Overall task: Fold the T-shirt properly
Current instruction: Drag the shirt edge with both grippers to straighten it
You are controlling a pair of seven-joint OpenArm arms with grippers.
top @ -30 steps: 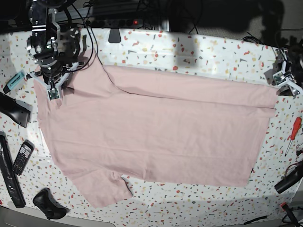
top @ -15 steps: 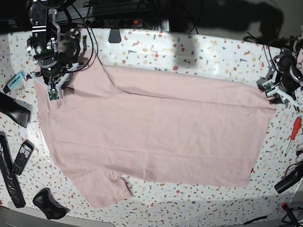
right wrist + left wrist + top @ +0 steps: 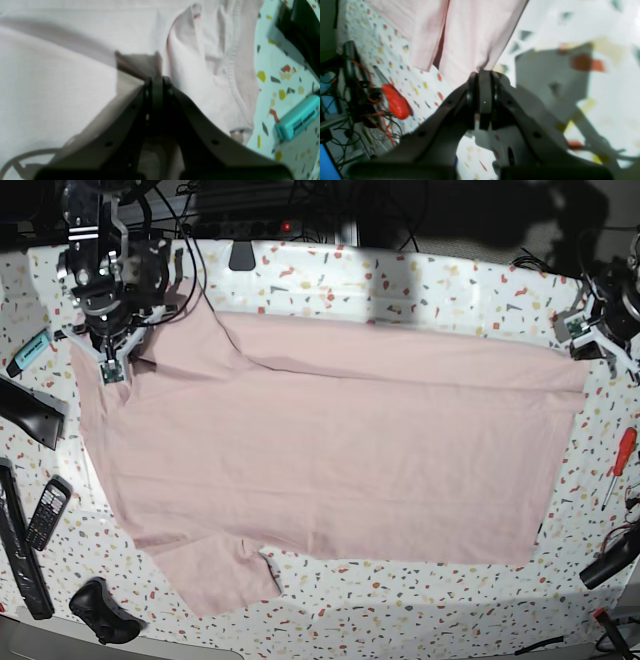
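From the left wrist view, the left claw (image 3: pixel 482 82) is pinched tight on the edge of the T-shirt (image 3: pixel 470 32), and the pink cloth hangs up from it over the speckled surface (image 3: pixel 595 125). A red-handled tool (image 3: pixel 395 102) lies off to one side. From the right wrist view, the right claw (image 3: pixel 157 85) is closed flat too, with pink cloth all around it near the stitched hem, so it seems to hold the shirt. A teal marker (image 3: pixel 298 117) lies beside the cloth. From the base view, the shirt is spread wide across the surface with one long strip along the far edge turned over. I think the folding has only just begun; most folds are left.
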